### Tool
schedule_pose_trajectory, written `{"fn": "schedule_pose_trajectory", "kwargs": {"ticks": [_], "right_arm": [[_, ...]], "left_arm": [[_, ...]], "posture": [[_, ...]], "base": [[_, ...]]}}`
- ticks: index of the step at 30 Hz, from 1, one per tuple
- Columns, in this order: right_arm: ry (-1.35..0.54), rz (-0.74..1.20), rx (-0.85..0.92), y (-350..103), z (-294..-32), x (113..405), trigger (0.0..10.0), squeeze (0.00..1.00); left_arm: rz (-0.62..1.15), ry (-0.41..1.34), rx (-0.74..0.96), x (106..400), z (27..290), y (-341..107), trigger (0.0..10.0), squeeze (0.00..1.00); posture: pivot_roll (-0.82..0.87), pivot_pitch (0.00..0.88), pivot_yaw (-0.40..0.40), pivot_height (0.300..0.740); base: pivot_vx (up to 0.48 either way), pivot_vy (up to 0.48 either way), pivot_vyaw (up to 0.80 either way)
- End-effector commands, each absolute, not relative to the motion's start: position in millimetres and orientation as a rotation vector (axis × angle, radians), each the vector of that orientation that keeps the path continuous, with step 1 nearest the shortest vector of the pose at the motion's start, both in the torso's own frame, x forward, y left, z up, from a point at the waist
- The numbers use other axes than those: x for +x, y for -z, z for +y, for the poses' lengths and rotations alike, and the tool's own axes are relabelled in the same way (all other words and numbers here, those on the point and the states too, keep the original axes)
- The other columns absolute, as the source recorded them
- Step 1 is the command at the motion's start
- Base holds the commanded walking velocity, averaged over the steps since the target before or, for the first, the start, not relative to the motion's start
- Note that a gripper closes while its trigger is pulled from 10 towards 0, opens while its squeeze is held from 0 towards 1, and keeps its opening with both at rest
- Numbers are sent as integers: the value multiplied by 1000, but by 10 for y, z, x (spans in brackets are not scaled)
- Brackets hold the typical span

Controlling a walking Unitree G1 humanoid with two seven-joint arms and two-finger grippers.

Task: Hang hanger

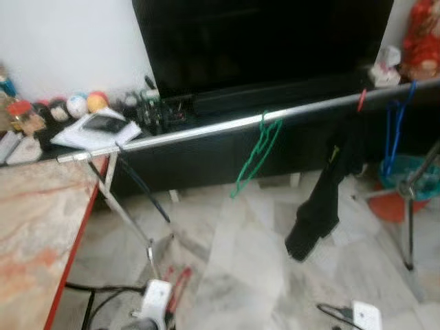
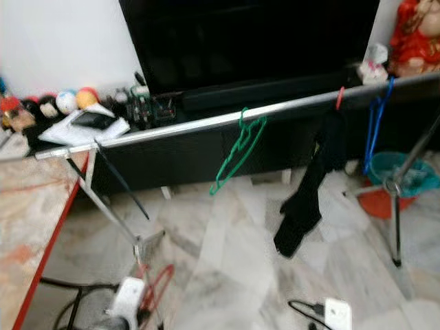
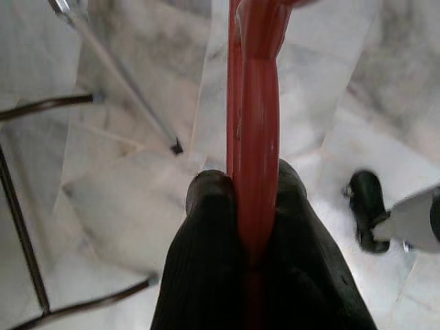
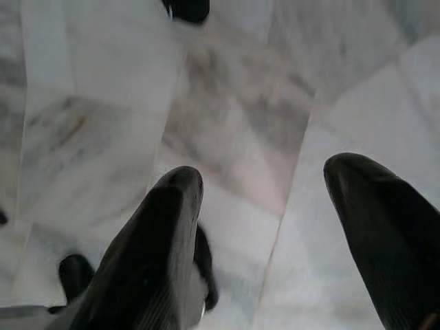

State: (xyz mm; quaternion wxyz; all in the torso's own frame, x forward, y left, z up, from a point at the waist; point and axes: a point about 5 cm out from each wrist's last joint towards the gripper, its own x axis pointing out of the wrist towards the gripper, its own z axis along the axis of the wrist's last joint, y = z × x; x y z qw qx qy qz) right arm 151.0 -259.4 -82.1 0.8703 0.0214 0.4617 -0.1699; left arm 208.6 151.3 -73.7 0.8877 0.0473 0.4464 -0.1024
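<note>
Left wrist view: our left pincer (image 3: 251, 206) clamps a red hanger (image 3: 254, 103), shaft along the fingers. We judge the rail (image 1: 227, 125) lies ahead and above, running crosswise; right pincer (image 4: 275, 206) apart, idle.

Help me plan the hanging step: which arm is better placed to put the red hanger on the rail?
Left. The left gripper is shut on the red hanger, low above the floor. The right gripper is open, holding nothing. The rail already carries a green hanger.

Black ribbed fingers (image 3: 206, 275) — rounded tips
</note>
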Motion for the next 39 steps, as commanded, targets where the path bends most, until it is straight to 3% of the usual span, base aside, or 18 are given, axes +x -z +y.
{"fn": "schedule_pose_trajectory", "kwargs": {"ticks": [1,20,32,39], "right_arm": [[333,970,67,847,-2479,1532,10000,0],[329,975,63,854,-2477,1517,10000,0],[327,975,64,853,-2478,1518,10000,0],[327,974,64,852,-2480,1521,10000,0]], "left_arm": [[942,199,136,2092,1630,732,10000,0],[922,227,164,2139,1598,703,10000,0],[938,211,168,2067,1641,742,10000,0],[923,207,173,2070,1657,737,10000,0]], "posture": [[-83,0,80,740],[-86,0,82,740],[-81,0,79,740],[-84,0,80,740]], "base": [[247,0,0],[52,0,0],[0,-255,0],[0,0,0]]}}
